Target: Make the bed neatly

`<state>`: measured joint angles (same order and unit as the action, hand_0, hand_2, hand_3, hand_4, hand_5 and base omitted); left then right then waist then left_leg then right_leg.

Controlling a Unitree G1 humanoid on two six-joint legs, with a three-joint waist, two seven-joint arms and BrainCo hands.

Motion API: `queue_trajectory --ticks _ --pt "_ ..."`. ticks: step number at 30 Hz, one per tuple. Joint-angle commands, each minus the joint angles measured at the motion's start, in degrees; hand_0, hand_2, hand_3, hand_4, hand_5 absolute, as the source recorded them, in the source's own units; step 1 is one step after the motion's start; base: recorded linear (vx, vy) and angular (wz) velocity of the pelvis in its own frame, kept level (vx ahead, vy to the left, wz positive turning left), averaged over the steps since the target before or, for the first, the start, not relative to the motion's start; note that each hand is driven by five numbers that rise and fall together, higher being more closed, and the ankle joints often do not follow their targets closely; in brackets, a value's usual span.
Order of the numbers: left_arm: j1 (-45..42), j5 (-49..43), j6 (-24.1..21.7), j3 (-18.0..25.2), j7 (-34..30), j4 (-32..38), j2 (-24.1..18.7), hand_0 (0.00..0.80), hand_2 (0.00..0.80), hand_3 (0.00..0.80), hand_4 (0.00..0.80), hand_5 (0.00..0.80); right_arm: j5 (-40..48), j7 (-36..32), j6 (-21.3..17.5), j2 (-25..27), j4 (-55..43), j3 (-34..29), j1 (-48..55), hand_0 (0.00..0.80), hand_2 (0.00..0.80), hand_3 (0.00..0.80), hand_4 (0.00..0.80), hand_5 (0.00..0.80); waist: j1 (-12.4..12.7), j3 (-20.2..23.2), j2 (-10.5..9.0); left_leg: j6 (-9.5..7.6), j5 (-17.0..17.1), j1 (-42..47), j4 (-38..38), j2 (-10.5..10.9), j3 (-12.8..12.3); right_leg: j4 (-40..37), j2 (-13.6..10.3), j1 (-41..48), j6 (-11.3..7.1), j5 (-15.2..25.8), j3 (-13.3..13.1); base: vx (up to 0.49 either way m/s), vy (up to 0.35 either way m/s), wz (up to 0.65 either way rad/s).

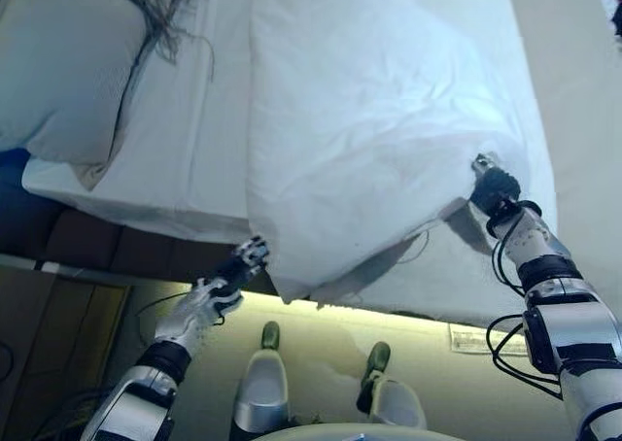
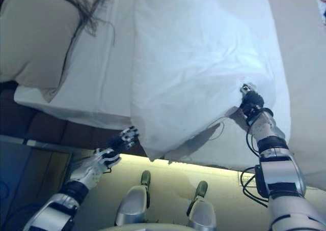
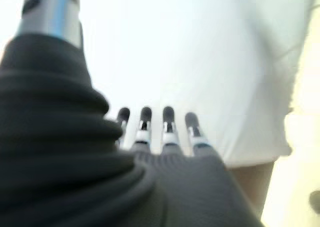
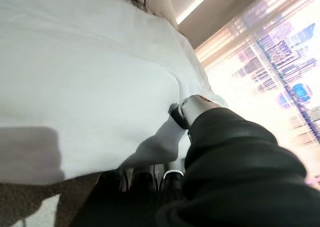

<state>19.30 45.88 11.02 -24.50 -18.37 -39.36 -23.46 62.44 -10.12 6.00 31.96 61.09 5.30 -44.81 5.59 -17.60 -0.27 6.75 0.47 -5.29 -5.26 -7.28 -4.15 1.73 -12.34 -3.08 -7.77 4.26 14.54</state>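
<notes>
A white duvet (image 1: 369, 120) lies rumpled over the right part of the bed, and its near corner hangs over the mattress edge. My right hand (image 1: 494, 186) is shut on the duvet's right-hand near edge. In the right wrist view its thumb (image 4: 192, 107) presses the cloth (image 4: 75, 77) against the curled fingers below. My left hand (image 1: 238, 266) is open by the bed's near side, just left of the hanging corner. Its straight fingers (image 3: 155, 132) point at the white cloth and hold nothing.
A pale pillow (image 1: 58, 72) lies at the bed's far left, with a grey fringed throw (image 1: 160, 4) beside it. Bare white sheet (image 1: 194, 150) shows between pillow and duvet. The dark bed base (image 1: 97, 242) runs under the mattress at left. A lit strip of floor lies below.
</notes>
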Motion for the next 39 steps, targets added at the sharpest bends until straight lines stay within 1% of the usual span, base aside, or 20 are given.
queue_trajectory --ticks 1,3,5,6,8,10,11,13,15,16,18,19,22,26,27,31,32,35,37,39 --pt "3.6 5.7 11.0 -4.1 -8.2 -5.1 3.2 0.0 0.0 0.0 0.0 0.0 1.7 -1.2 -2.5 1.4 -4.5 2.4 -5.0 0.8 0.8 0.8 0.8 0.8 -1.0 2.9 0.63 0.79 7.7 1.1 7.3 -4.2 -0.7 2.7 -1.3 0.0 -0.89 -0.6 -1.0 0.005 -0.007 -0.17" --pt "4.2 10.3 15.3 -4.5 -14.9 -7.1 4.7 0.0 0.0 0.0 0.0 0.0 3.9 -1.4 -3.0 0.3 -5.6 3.3 -4.7 0.8 0.8 0.8 0.8 0.8 -1.7 2.9 0.26 0.85 7.8 1.3 7.5 -4.5 -1.3 2.6 -1.0 0.1 -0.82 -0.7 -1.3 0.004 -0.02 -0.14" --pt "4.5 13.7 18.6 -3.6 -18.6 -10.1 7.4 0.0 0.0 0.0 0.0 0.0 3.6 -2.4 -3.2 -0.9 -5.7 3.1 -4.3 0.8 0.8 0.8 0.8 0.8 -2.1 3.0 -0.27 0.93 7.5 1.6 7.3 -4.9 -1.7 2.7 -0.7 0.1 -0.67 -0.8 -1.7 0.034 -0.043 -0.14" --pt "4.7 15.8 20.1 -3.2 -19.7 -11.2 8.3 0.0 0.0 0.0 0.0 0.0 3.0 -2.8 -3.3 -1.4 -5.6 3.2 -4.2 0.8 0.8 0.8 0.8 0.8 -2.3 2.9 -0.52 0.96 7.4 1.8 7.2 -5.1 -1.9 2.8 -0.6 0.1 -0.64 -0.9 -1.9 0.053 -0.072 -0.21" --pt "4.8 21.1 24.0 -0.4 -20.6 -14.1 11.4 0.0 0.0 0.0 0.0 0.0 2.7 -2.8 -3.4 -2.7 -6.4 3.8 -4.0 0.8 0.8 0.8 0.8 0.8 -2.4 2.9 -1.58 0.98 7.0 2.0 6.8 -5.6 -2.3 2.6 -0.3 0.4 -0.46 -0.9 -2.1 0.064 -0.112 -0.17" --pt "4.6 25.9 26.4 3.3 -17.5 -16.8 14.1 0.0 0.0 0.0 0.0 0.0 2.4 -2.7 -3.2 -4.1 -6.9 3.8 -3.8 0.8 0.8 0.8 0.8 0.8 -2.5 3.1 -2.93 1.14 6.5 2.3 6.4 -6.2 -2.6 2.2 0.2 0.8 -0.29 -0.8 -2.2 0.073 -0.17 -0.08" --pt "4.8 29.1 27.6 4.8 -14.7 -17.9 15.0 0.0 0.0 0.0 0.0 0.0 2.1 -2.4 -3.2 -5.0 -7.1 3.7 -3.9 0.8 0.8 0.8 0.8 0.8 -2.5 3.1 -3.65 1.22 6.4 2.4 6.3 -6.5 -2.7 1.9 0.5 1.0 -0.21 -0.7 -2.3 0.057 -0.199 -0.05" --pt "4.9 33.1 28.5 7.6 -11.8 -20.4 16.7 0.0 0.0 0.0 0.0 0.0 2.5 -1.1 -2.9 -6.5 -8.8 3.7 -3.7 0.8 0.8 0.8 0.8 0.8 -2.6 3.2 -5.17 1.44 6.1 2.3 6.0 -7.1 -2.9 1.3 1.2 1.2 -0.02 -0.5 -2.5 0.04 -0.184 -0.15" --pt "4.6 38.0 28.7 9.4 -7.0 -21.5 17.7 0.0 0.0 0.0 0.0 0.0 2.7 -0.1 -2.9 -7.8 -10.2 3.4 -3.2 0.8 0.8 0.8 0.8 0.8 -2.6 3.2 -6.32 1.63 5.8 2.3 5.8 -7.7 -3.1 0.8 1.7 1.4 0.17 -0.4 -2.5 0.043 -0.172 -0.25" --pt "4.5 40.1 27.8 10.0 -4.9 -21.8 18.3 0.0 0.0 0.0 0.0 0.0 2.9 0.5 -2.8 -8.4 -10.9 3.3 -3.1 0.8 0.8 0.8 0.8 0.8 -2.6 3.2 -6.85 1.74 5.8 2.2 5.6 -8.0 -3.1 0.5 1.9 1.6 0.27 -0.3 -2.5 0.053 -0.176 -0.15" --pt "3.7 43.6 27.7 10.7 -3.7 -21.2 19.5 0.0 0.0 0.0 0.0 0.0 3.7 1.8 -2.6 -9.3 -13.0 3.0 -2.1 0.8 0.8 0.8 0.8 0.8 -2.6 3.2 -7.77 1.9 5.6 2.3 5.5 -8.5 -3.1 -0.2 2.4 2.0 0.4 0.0 -2.5 0.054 -0.134 -0.05" --pt "3.6 43.7 27.7 10.6 -3.5 -21.1 19.5 0.0 0.0 0.0 0.0 0.0 3.7 1.8 -2.6 -9.3 -13.1 3.0 -2.0 0.8 0.8 0.8 0.8 0.8 -2.5 3.2 -7.76 1.91 5.6 2.3 5.5 -8.6 -3.1 -0.3 2.4 2.1 0.41 0.0 -2.5 0.066 -0.119 -0.01" --pt "2.4 50.0 25.4 10.1 -3.9 -19.3 20.9 0.0 0.0 0.0 0.0 0.0 3.8 2.2 -2.8 -10.5 -15.6 2.7 0.2 0.8 0.8 0.8 0.8 0.8 -2.6 3.3 -8.85 2.12 5.6 2.6 5.9 -9.2 -3.3 -1.0 3.1 2.6 0.44 0.3 -2.5 0.05 -0.11 -0.02" --pt "3.0 61.5 15.6 10.4 0.5 -15.4 22.4 0.0 0.0 0.0 0.0 0.0 3.4 2.3 -2.7 -11.6 -18.3 2.5 2.6 0.8 0.8 0.8 0.8 0.8 -2.9 3.3 -10.4 2.51 5.6 2.8 6.2 -10.1 -3.4 -1.6 4.0 2.8 0.6 0.5 -2.6 0.025 -0.121 -0.04" --pt "3.8 64.4 12.8 10.5 0.9 -14.1 22.7 0.0 0.0 0.0 0.0 0.0 3.8 3.3 -2.8 -12.0 -20.0 2.9 3.5 0.8 0.8 0.8 0.8 0.8 -3.2 3.2 -11.09 2.77 5.7 2.7 6.3 -10.6 -3.3 -1.8 4.4 2.8 0.59 0.6 -2.8 0.006 -0.115 -0.04" --pt "5.4 65.5 9.1 9.5 3.4 -12.0 23.7 0.0 0.0 0.0 0.0 0.0 4.5 4.1 -3.3 -12.5 -22.4 3.2 5.5 0.8 0.8 0.8 0.8 0.8 -3.8 3.0 -12.26 3.08 5.9 2.3 6.5 -11.5 -3.3 -2.0 5.1 2.5 0.69 0.8 -2.8 -0.024 -0.121 -0.03" --pt "6.1 65.6 7.0 8.9 5.2 -11.6 24.3 0.0 0.0 0.0 0.0 0.0 4.9 4.1 -3.3 -12.6 -23.3 3.2 6.2 0.8 0.8 0.8 0.8 0.8 -4.2 2.9 -12.77 3.24 6.0 2.1 6.6 -11.9 -3.3 -2.1 5.5 2.4 0.73 0.9 -2.8 -0.038 -0.105 -0.02" --pt "6.9 67.0 2.8 7.4 7.4 -11.4 24.8 0.0 0.0 0.0 0.0 0.0 5.9 3.8 -3.1 -12.5 -24.9 3.6 7.2 0.8 0.8 0.8 0.8 0.8 -4.9 2.9 -13.25 3.52 6.1 2.1 6.8 -12.4 -3.4 -2.2 5.9 2.2 0.81 1.0 -2.8 -0.021 -0.088 -0.01" --pt "7.4 67.0 -0.6 7.0 7.5 -12.3 25.5 0.0 0.0 0.0 0.0 0.0 7.2 3.1 -2.2 -12.6 -25.7 4.1 7.2 0.8 0.8 0.8 0.8 0.8 -5.6 3.0 -13.75 3.68 6.1 2.3 6.9 -12.8 -3.8 -2.3 6.3 2.1 0.84 1.0 -3.0 -0.003 -0.066 -0.02" --pt "7.5 66.8 -1.7 7.1 6.5 -12.8 25.7 0.0 0.0 0.0 0.0 0.0 7.0 2.5 -1.6 -12.7 -26.1 4.5 7.3 0.8 0.8 0.8 0.8 0.8 -6.0 3.1 -13.92 3.78 6.2 2.4 7.1 -13.1 -4.1 -2.3 6.5 2.0 0.9 1.0 -3.3 -0.019 -0.039 -0.02"
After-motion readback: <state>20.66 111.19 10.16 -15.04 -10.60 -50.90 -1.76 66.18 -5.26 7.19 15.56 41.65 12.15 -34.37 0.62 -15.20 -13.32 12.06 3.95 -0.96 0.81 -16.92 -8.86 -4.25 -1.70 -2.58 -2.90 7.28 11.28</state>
